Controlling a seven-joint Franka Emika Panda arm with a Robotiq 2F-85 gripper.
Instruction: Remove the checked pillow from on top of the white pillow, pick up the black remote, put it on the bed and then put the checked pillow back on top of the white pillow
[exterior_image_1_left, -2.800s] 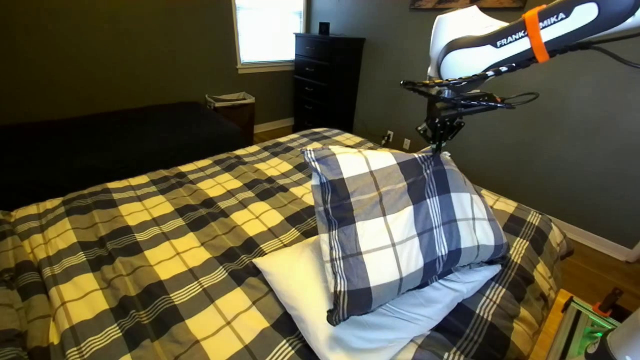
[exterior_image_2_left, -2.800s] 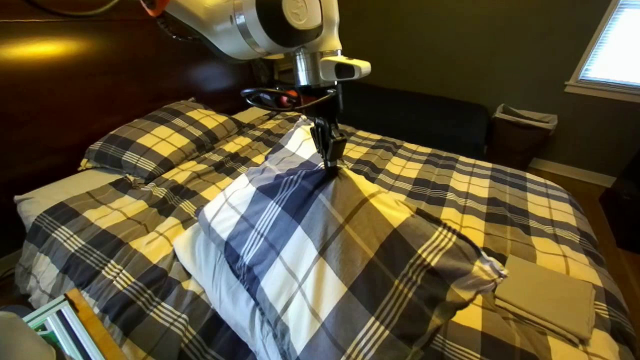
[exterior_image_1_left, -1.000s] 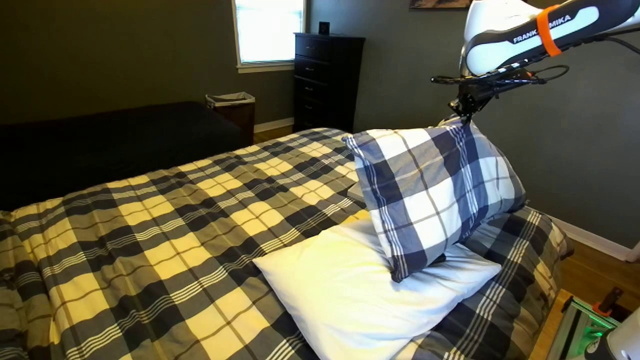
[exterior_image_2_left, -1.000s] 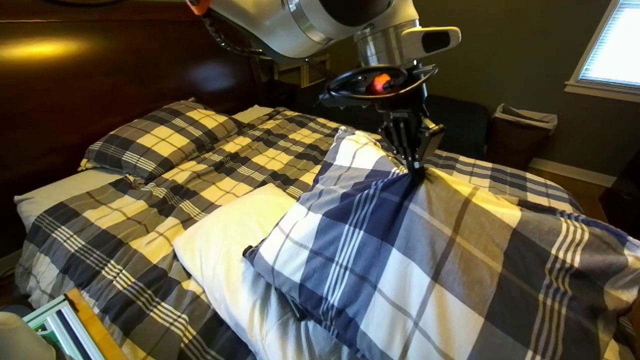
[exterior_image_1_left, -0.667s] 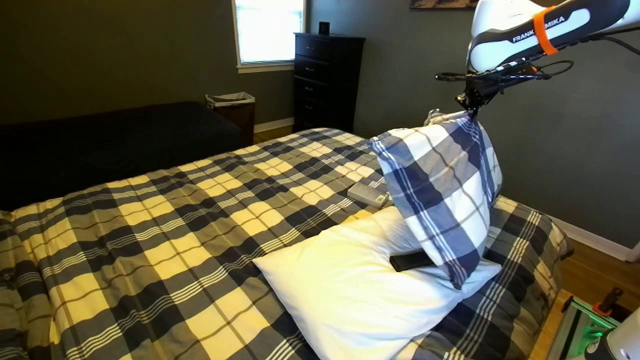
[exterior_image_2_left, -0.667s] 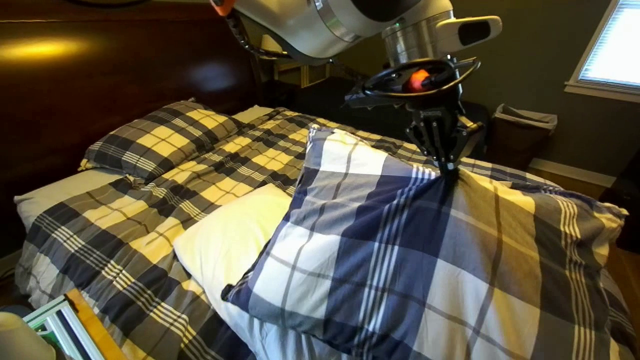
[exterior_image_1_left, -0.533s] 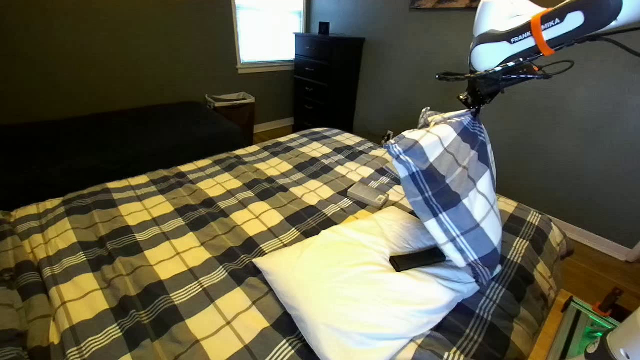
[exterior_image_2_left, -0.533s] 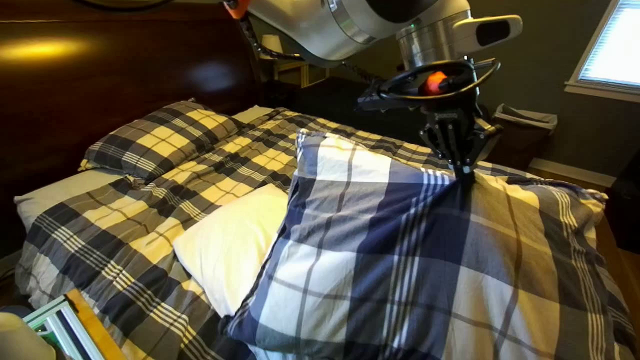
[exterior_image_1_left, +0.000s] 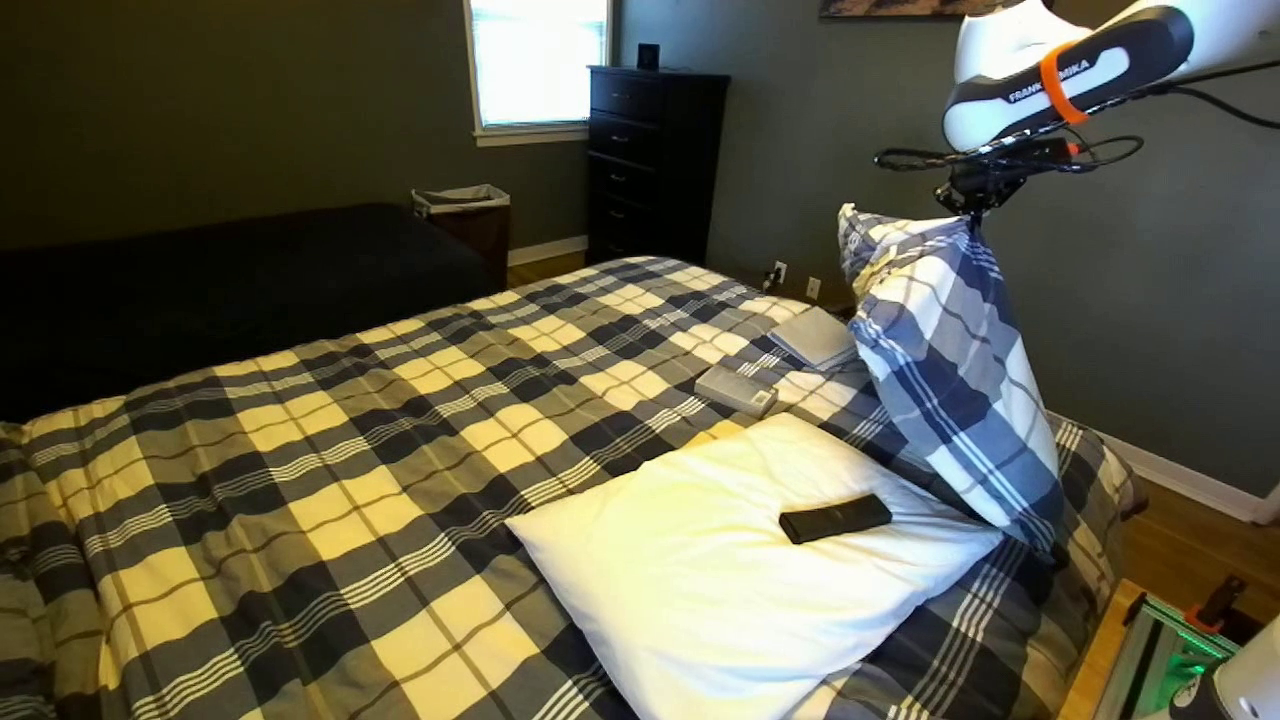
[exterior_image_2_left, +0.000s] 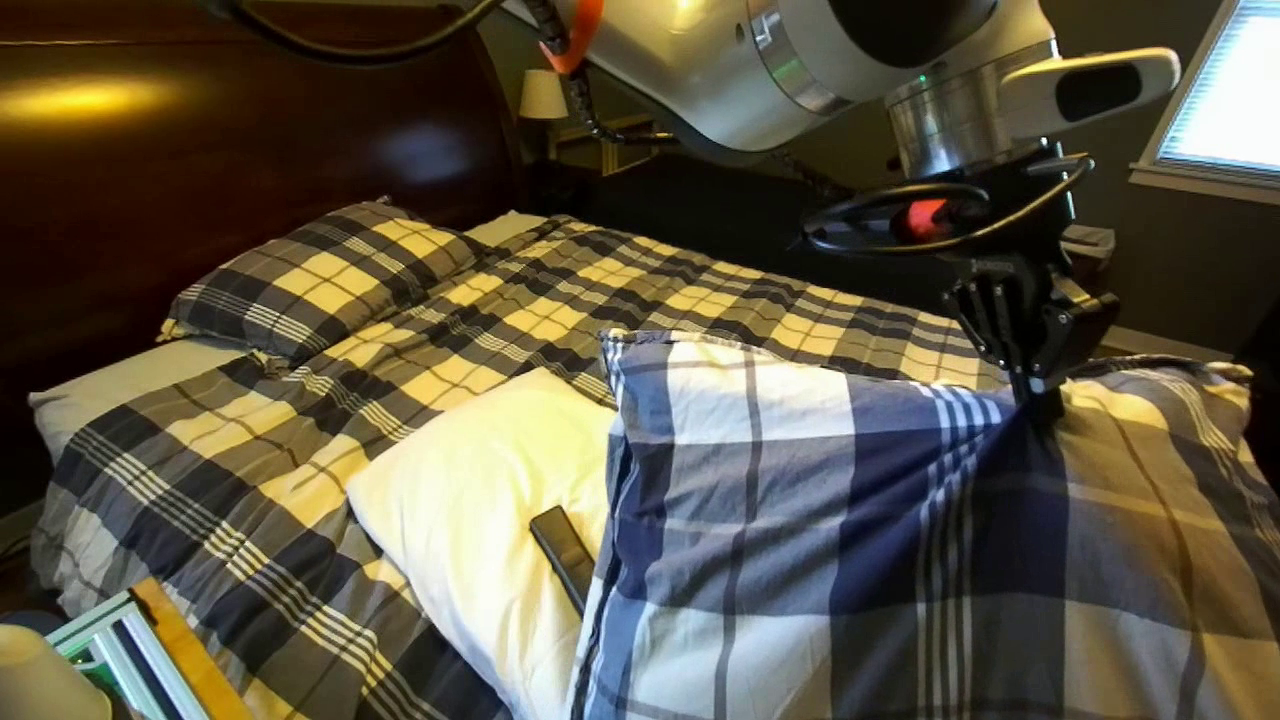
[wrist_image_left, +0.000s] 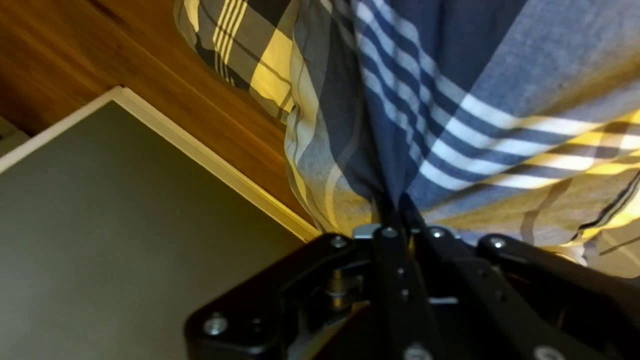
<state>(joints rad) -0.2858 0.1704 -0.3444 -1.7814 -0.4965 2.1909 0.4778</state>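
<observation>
While, in an exterior view, the gripper (exterior_image_1_left: 976, 214) clamps a fold of the checked pillow (exterior_image_1_left: 962, 375) at right, the black remote (exterior_image_1_left: 836, 519) lies at lower right, on the white pillow (exterior_image_1_left: 690, 565); that narrow pinch could slip, letting the bulk slide off the bed (exterior_image_1_left: 430, 460).

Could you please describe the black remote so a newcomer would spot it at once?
Find the plaid-covered bed, then the plain white pillow on it. The black remote rests on that pillow: a slim dark bar, unlike the grey box-shaped item lying on the bed.
</observation>
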